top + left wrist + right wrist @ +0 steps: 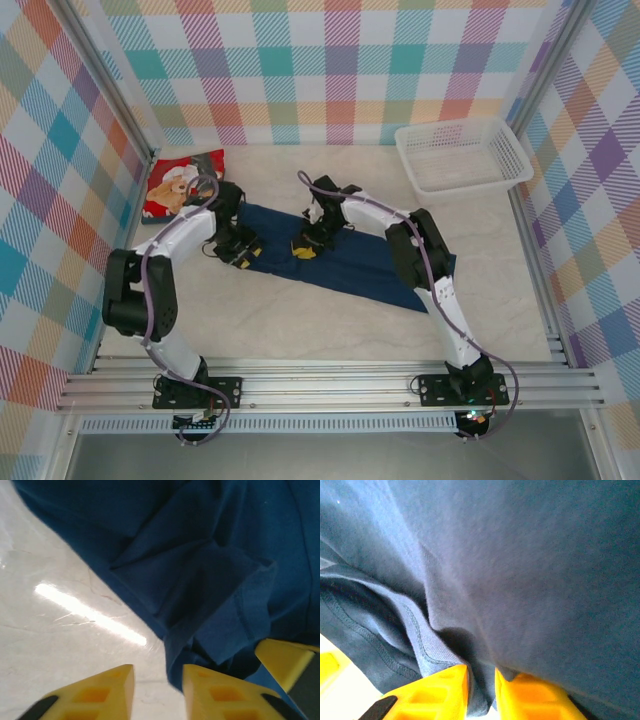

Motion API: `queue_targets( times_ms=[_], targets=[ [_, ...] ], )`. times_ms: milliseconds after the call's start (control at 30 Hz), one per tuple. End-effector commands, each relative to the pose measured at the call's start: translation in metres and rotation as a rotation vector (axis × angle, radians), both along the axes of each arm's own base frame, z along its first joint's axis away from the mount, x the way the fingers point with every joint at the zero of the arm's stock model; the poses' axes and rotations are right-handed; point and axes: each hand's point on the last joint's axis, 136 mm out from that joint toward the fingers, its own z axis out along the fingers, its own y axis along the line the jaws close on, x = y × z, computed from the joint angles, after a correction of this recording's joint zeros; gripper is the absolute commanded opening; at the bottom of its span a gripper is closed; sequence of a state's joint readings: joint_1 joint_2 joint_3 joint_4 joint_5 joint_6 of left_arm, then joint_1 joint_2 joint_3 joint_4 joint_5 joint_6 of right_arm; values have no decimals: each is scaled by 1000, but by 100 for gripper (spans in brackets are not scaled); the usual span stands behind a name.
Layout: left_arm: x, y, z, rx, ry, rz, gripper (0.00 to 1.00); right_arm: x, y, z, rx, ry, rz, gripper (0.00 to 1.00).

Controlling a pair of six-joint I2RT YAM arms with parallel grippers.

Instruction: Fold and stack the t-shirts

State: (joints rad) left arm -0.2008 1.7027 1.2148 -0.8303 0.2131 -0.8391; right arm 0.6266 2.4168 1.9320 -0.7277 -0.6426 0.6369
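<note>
Overhead view: navy t-shirt (370, 265) lies spread on the table (300, 330), a long strip running from centre-left down towards the right, with my right arm crossing over it. Red t-shirt (180, 185), teddy-bear picture up, lies as a compact rectangle in the far left corner, apart from the navy one. At the far right stands a white mesh basket (408, 155), well apart from both shirts. My left gripper (238, 248) is down at the left end of the navy t-shirt. My right gripper (305, 246) is down on the cloth near it, towards the middle. The two are close but not touching, and the jaw gaps are too small to read from here. Left wrist view: my left gripper (157, 672) has its yellow fingers (110, 692) a little apart, with bare table (45, 630) showing between them and nothing held. The rumpled edge of the navy t-shirt (210, 555) reaches just to the inner side of the right-hand finger, with folds piled beyond it. Another yellow piece (282, 662) sits at the right edge over the cloth; I cannot tell what it belongs to. Right wrist view: my right gripper (481, 672) shows a narrow gap, and a fold of the navy t-shirt (530, 570) with its stitched hem (415, 630) runs down into that gap. Whether the fingers press the fold or only flank it, I cannot tell.
</note>
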Motion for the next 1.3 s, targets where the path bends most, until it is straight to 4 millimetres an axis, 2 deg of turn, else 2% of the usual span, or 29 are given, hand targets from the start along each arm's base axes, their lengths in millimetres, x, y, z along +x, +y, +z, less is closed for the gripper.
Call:
queue_targets(
  times_ms=[0,100,200,333,433,533,633,800,967,1267],
  targets=[
    [16,2,0,37,-45,-24,39,-1,-8,12,-24,-17,-9,22],
    [29,-4,-3,19,-48,-41,39,0,-14,18,-58,-68,-9,23],
    [36,-11,-14,25,2,-71,30,2,-25,29,-92,-127,-34,26],
    [45,-20,-12,23,-5,-79,20,-3,-37,40,-139,-140,-111,34],
    [50,-20,-12,52,15,-77,13,-13,-38,44,-166,-33,-232,38],
    [54,-22,-18,54,40,-84,0,-27,-24,50,-155,105,-341,31],
    [58,-22,-27,66,64,-99,0,-43,-9,52,-197,230,-408,32],
    [65,-28,-37,46,65,-119,0,-65,1,35,-273,444,-549,37],
    [69,-30,-39,41,59,-133,0,-54,8,39,-269,496,-674,44],
    [69,-27,-26,48,23,-144,0,-36,16,26,-314,539,-773,45]
  ],
)
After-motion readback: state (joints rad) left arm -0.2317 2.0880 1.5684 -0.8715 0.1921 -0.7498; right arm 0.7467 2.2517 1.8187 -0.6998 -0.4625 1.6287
